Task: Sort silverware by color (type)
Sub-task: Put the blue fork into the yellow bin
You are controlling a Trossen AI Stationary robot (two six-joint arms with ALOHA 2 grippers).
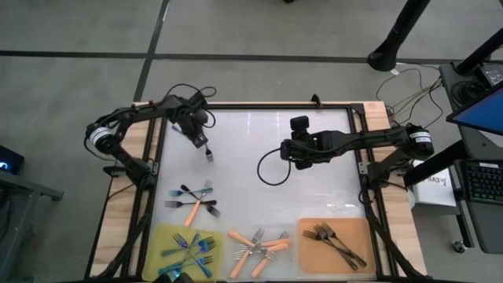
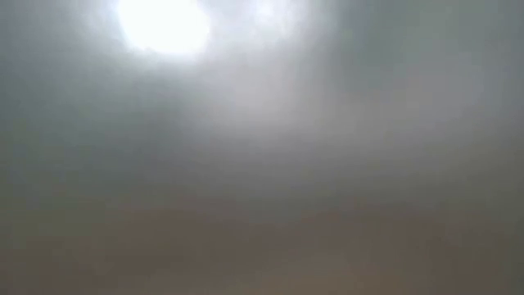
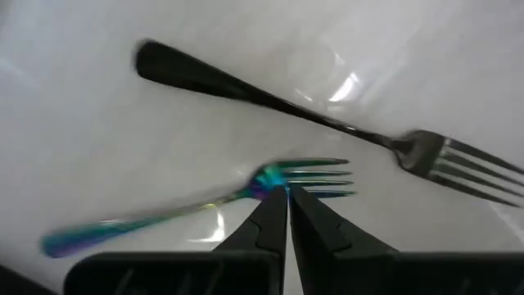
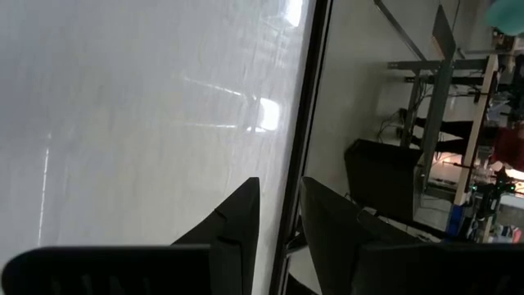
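My left gripper [image 1: 207, 151] stands over the table's left half, pointing down, shut on nothing, above an iridescent blue-teal fork [image 3: 164, 215]. Beyond it a dark fork [image 3: 270, 102] lies flat on the white table. A loose group of forks [image 1: 194, 200] of all three kinds lies nearer the front. Blue-teal forks lie on a yellow mat [image 1: 161, 236], orange-handled forks [image 1: 259, 248] on a clear mat, and dark forks on a brown mat [image 1: 310, 251]. My right gripper [image 4: 280, 217] hangs open over the table's middle, with nothing between its fingers. The low view shows only blur. My left gripper is over the tines of the iridescent fork, with nothing between its two fingertips. The fingers come from above, pointing down, and are over the fork. The fork sits about level, its handle sticking out to one side, on the table.
A black cable loop [image 1: 271, 169] hangs below the right arm over the table's middle. A dark frame rail [image 1: 259, 107] borders the white surface. Bare white table lies between the loose group and the far edge.
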